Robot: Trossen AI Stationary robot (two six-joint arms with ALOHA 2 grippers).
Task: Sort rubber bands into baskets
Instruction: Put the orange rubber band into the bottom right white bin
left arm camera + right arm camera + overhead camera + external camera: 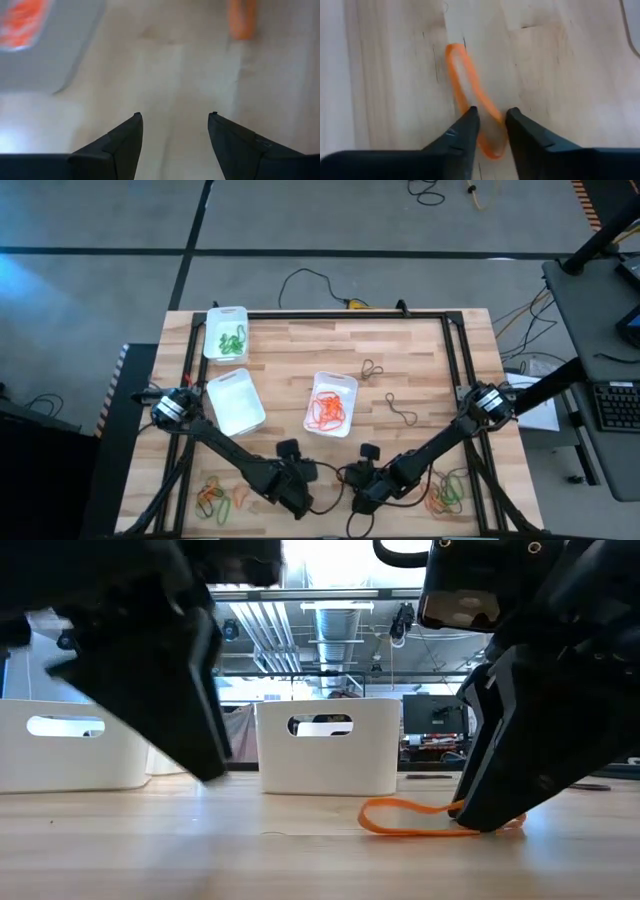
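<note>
The right gripper [492,117] is down on the wooden table [420,370] near its front edge, jaws narrowed around one strand of an orange rubber band [465,85] lying flat, whether pinched I cannot tell. Beside it the left gripper [175,122] hovers with jaws apart and empty. Behind them sit three baskets: orange bands [330,402], green bands [226,332], empty [236,402]

Both arms are stretched inward near the table's front edge, the left gripper [174,131] held open, the right gripper [492,119] lowered with fingers narrowly parted.
</note>
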